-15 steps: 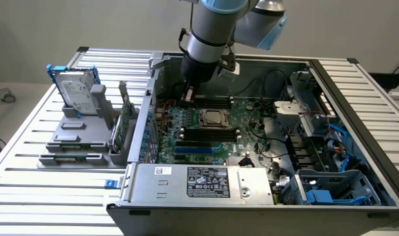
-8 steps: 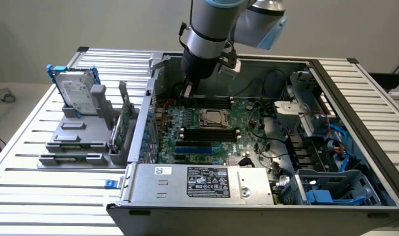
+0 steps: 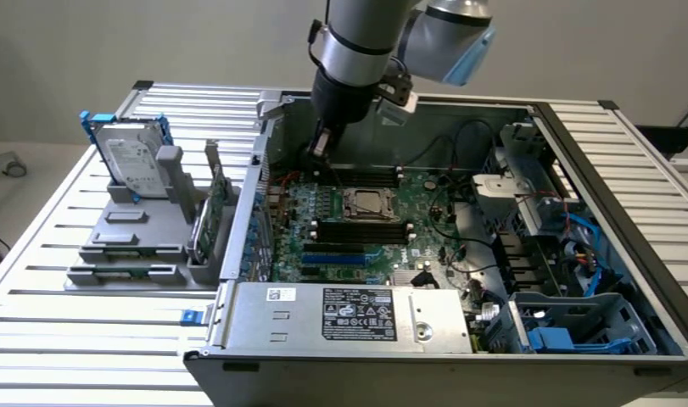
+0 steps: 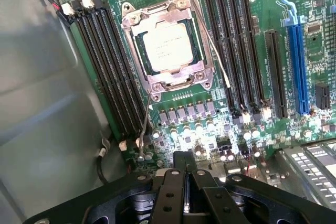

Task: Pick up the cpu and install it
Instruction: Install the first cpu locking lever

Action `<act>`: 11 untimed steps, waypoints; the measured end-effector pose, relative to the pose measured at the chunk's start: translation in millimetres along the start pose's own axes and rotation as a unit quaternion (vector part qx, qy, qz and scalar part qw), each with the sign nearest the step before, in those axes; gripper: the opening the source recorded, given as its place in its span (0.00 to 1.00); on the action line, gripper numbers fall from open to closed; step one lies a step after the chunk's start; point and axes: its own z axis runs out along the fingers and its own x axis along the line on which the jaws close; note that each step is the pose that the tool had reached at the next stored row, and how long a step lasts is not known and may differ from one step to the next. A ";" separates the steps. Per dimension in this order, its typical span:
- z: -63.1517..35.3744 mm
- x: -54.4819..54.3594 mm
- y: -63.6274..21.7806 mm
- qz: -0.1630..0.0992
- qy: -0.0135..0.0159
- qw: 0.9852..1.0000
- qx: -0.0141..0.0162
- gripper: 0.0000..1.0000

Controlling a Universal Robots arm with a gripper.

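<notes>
Hovering over the motherboard (image 3: 425, 214): one tool (image 4: 185, 195), fingers pressed together, nothing visible between them.
One cpu (image 4: 167, 45) lies flat in its socket (image 4: 152, 12), apart from the tool, between two banks of memory slots (image 4: 110, 66); one hard drive (image 3: 129, 157) stands on the worktop (image 3: 49, 331).

Plain pale wall (image 3: 151, 38) behind, silvery slatted metal desk (image 3: 61, 335) under soft even light, ribs catching bright streaks, pale floor (image 3: 10, 199) at the exterior view's left
</notes>
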 end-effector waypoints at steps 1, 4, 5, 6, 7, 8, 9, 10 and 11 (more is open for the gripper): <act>0.2 -0.3 -1.0 0.003 0.001 1.000 0.000 0.11; 1.9 -0.9 -3.9 0.011 0.003 1.000 -0.002 0.11; 2.9 -0.9 -4.5 0.013 0.004 1.000 -0.003 0.11; 4.0 -1.0 -5.1 0.016 0.005 1.000 -0.005 0.11; 5.2 -1.0 -5.6 0.019 0.006 1.000 -0.006 0.11; 6.2 -1.1 -6.0 0.022 0.007 1.000 -0.007 0.11; 7.2 -1.3 -6.3 0.026 0.008 1.000 -0.008 0.11; 8.1 -1.4 -6.5 0.029 0.009 0.999 -0.008 0.11; 9.0 -1.6 -6.8 0.033 0.011 0.999 -0.009 0.11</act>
